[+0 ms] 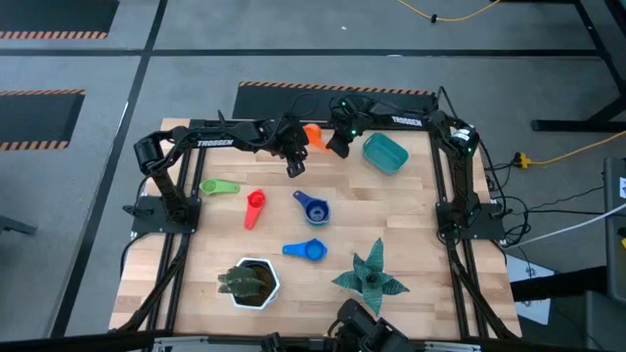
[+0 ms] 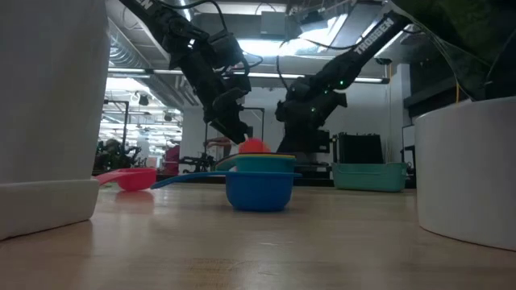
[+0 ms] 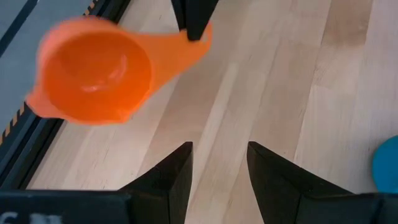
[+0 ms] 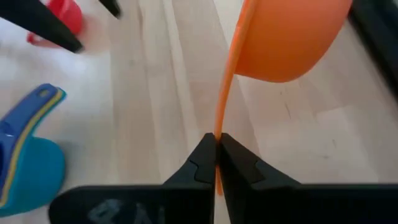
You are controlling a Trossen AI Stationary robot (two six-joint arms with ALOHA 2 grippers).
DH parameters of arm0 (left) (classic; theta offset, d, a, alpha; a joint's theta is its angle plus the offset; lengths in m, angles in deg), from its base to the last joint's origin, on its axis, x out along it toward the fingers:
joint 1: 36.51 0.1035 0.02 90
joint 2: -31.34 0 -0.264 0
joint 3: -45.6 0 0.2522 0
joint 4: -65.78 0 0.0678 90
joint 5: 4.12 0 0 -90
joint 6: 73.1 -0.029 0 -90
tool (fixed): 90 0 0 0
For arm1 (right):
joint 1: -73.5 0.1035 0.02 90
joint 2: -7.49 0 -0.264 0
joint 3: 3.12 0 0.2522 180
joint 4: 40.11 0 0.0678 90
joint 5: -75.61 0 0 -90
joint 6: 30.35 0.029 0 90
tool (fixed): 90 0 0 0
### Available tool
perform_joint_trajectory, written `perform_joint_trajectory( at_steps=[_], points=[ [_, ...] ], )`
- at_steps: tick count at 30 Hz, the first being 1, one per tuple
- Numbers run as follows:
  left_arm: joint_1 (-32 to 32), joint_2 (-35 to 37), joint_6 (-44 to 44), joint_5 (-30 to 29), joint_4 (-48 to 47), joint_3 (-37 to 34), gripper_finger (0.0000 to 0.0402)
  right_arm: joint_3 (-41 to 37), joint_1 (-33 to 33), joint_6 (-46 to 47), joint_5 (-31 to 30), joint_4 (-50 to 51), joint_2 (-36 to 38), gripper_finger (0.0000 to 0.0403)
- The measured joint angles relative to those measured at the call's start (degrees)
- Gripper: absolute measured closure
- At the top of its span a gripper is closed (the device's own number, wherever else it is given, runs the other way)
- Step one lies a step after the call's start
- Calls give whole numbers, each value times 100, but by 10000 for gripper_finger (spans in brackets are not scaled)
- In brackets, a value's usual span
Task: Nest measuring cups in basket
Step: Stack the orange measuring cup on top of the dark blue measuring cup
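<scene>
right hand (image 4: 216, 149) pinching orange cup (image 4: 286, 37) handle, left hand (image 3: 219, 163) parted, empty

Orange cup (image 1: 313, 135); teal basket (image 1: 384, 153); red cup (image 1: 254, 206); green cup (image 1: 218, 187); nested stack (image 1: 313, 208) blue, possibly yellow-rimmed.

Setting: robotics lab or industrial test bay. Evidence: grey concrete floor (image 1: 293, 39) marked with orange-and-black hazard striping (image 1: 39, 34) and dark taped lines, a yellow cable (image 1: 450, 15) trailing across it, and a wooden worktable (image 1: 411, 225) in a black metal frame (image 1: 176, 284) carrying two dark arms mounted at its sides. Background across the table: open ceiling with strip lights (image 2: 266, 44) and exposed ducting (image 2: 121, 56), white walls, dark racks and equipment (image 2: 355, 149) standing along the far side
</scene>
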Motion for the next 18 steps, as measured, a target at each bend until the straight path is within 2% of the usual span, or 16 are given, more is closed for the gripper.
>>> perform_joint_trajectory(
  at_steps=[7,18],
  points=[
    [-105,0,-1,56,-6,0,256,434,0,-52,-32,949,181,390],
    [-511,0,-42,68,-406,0,256,1501,214,-723,-115,3166,180,390]
  ],
)
